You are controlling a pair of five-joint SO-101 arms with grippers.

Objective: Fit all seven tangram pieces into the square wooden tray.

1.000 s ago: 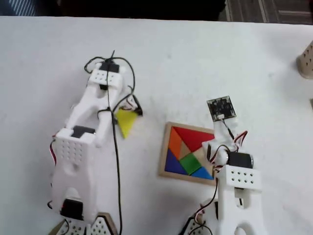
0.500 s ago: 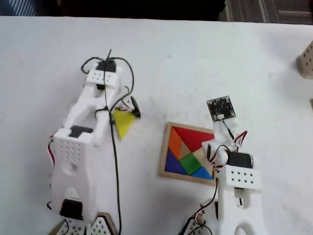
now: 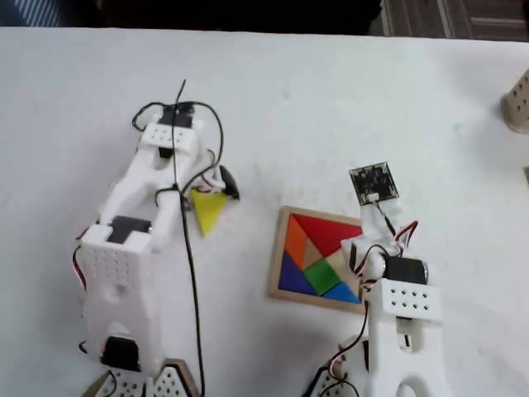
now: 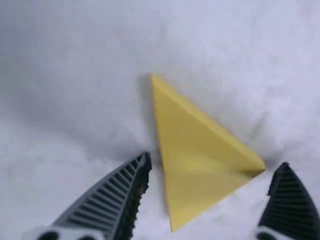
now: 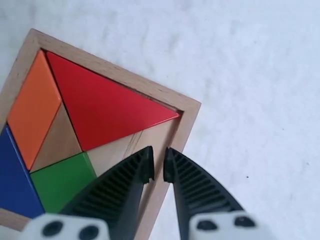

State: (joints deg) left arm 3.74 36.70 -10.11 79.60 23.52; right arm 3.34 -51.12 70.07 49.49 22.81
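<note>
Left gripper (image 4: 215, 162) open astride yellow triangle (image 4: 200, 160), pickup step I'd say; next needs a clean pinch, then carry to tray (image 3: 277, 252)

White printed arms (image 3: 124, 277), perforated hole panels; black servos (image 3: 405, 269), long black cable (image 3: 192, 273), red-white wires (image 3: 407, 233); black ribbed fingers (image 4: 115, 200)

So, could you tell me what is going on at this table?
The left gripper has its jaws open either side of a yellow triangle lying on the table, left of the tray. The right gripper, shut and empty, hangs over the tray's bare gap beside the red piece.
</note>
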